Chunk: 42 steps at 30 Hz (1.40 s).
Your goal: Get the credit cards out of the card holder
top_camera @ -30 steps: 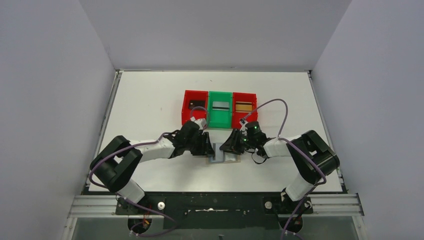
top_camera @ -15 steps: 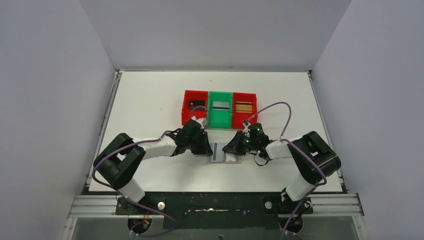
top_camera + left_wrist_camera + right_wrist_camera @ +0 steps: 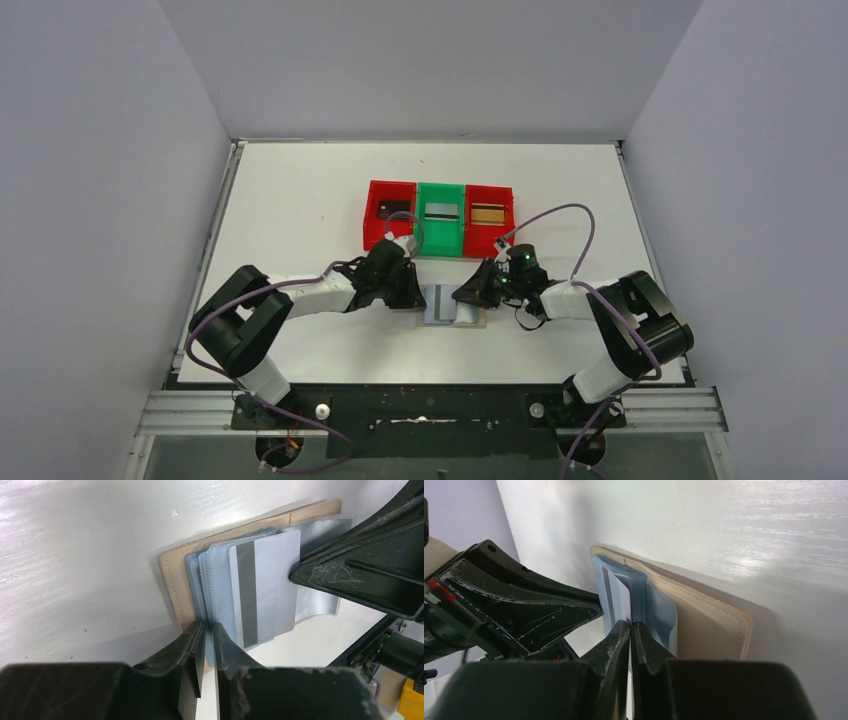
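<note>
The beige card holder (image 3: 476, 318) lies open on the table in front of the bins, its light blue sleeves up. My left gripper (image 3: 209, 626) is shut on the near edge of the blue sleeves (image 3: 220, 565), beside the tan cover (image 3: 172, 580). A silver-grey credit card (image 3: 272, 590) with a darker stripe sticks out of the sleeves. My right gripper (image 3: 630, 624) is shut on that card's (image 3: 620, 597) edge, with the tan cover (image 3: 709, 615) to its right. From above, the left gripper (image 3: 418, 295) and the right gripper (image 3: 463, 296) face each other across the holder.
Three bins stand in a row behind the holder: a red bin (image 3: 375, 215) with a dark card, a green bin (image 3: 441, 238) with a silver card, and a red bin (image 3: 488, 232) with a gold-brown card. The table's front edge (image 3: 430, 382) is close behind the arms.
Both grippers have closed: the left on the holder's blue sleeves, the right on the silver card's edge. The right arm has shifted a little to the right.
</note>
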Each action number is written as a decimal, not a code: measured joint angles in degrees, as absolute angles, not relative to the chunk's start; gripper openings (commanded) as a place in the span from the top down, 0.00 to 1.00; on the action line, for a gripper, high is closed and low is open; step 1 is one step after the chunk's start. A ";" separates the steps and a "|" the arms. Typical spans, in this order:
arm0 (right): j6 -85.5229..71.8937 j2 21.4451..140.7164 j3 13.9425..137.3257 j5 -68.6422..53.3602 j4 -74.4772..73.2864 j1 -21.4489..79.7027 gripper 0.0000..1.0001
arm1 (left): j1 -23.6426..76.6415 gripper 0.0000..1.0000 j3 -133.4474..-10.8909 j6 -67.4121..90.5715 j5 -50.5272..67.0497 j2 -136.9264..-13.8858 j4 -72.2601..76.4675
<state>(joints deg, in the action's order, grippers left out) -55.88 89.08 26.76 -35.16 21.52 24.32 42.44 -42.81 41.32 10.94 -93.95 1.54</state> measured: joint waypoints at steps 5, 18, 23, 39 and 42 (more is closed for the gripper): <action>-55.13 89.08 26.76 -35.35 20.69 23.97 0.83 | 42.44 0.89 -42.81 41.32 10.94 -93.95 1.56; -57.01 90.54 25.87 -34.85 24.01 24.91 0.65 | 42.92 0.89 -42.96 41.34 11.60 -94.54 2.90; -56.38 90.56 26.81 -31.68 23.07 27.83 0.71 | 43.05 0.89 -42.96 41.34 11.35 -94.54 2.87; -58.17 88.47 21.82 -31.22 28.75 26.57 0.99 | 43.18 0.75 -43.03 41.32 10.72 -94.45 2.70; -58.17 88.01 21.08 -31.59 29.41 25.54 0.99 | 43.22 0.61 -43.03 40.84 9.30 -93.49 1.83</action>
